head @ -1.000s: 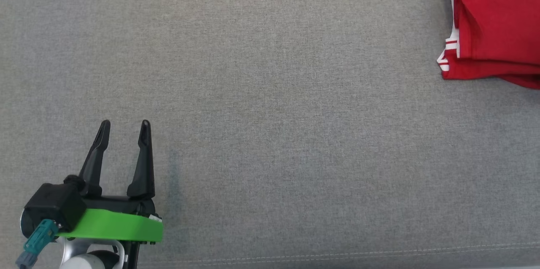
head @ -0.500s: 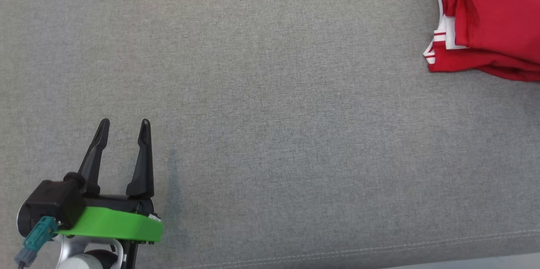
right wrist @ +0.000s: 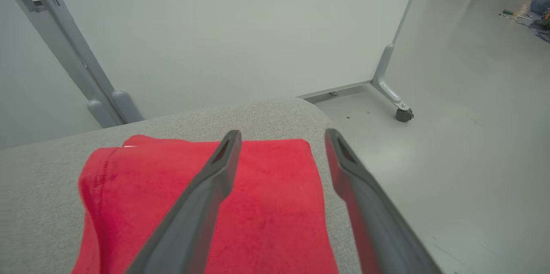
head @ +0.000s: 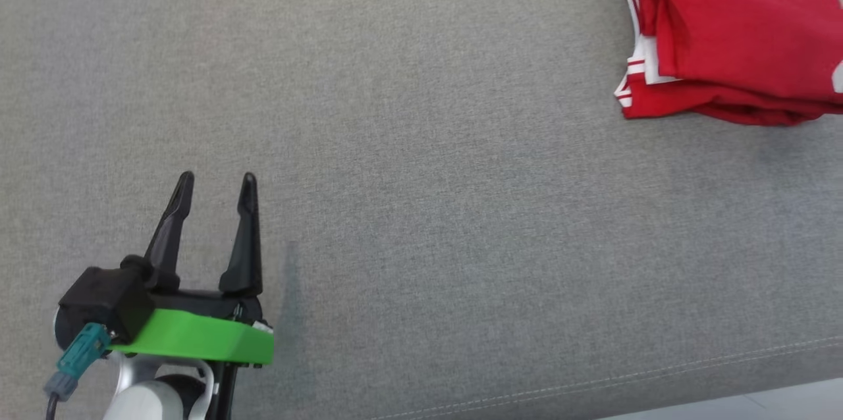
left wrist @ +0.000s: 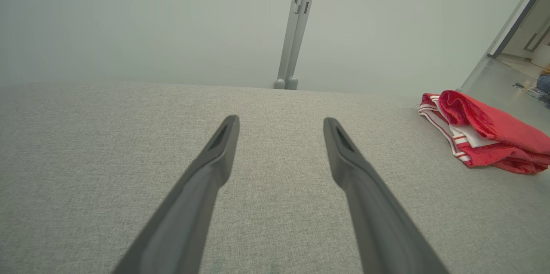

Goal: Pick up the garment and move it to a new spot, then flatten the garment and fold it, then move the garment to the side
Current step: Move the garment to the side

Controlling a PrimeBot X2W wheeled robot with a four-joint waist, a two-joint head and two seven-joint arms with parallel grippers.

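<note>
While my left hand [head: 217, 178] stands wide over the grey table [head: 428, 209], I see my right hand [right wrist: 282, 133] wide too, over the folded red garment [head: 731, 58] at the table's right end.

Bright, even light; soft shadows; sharp focus

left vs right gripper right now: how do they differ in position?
1. The left gripper sits over the bare grey fabric surface; the right gripper points across the folded red garment with white stripes.
2. The left gripper is well apart from the garment, off to its left; the right gripper is right at it, near the surface's edge and the floor.
Shared: both are open and hold nothing.
</note>
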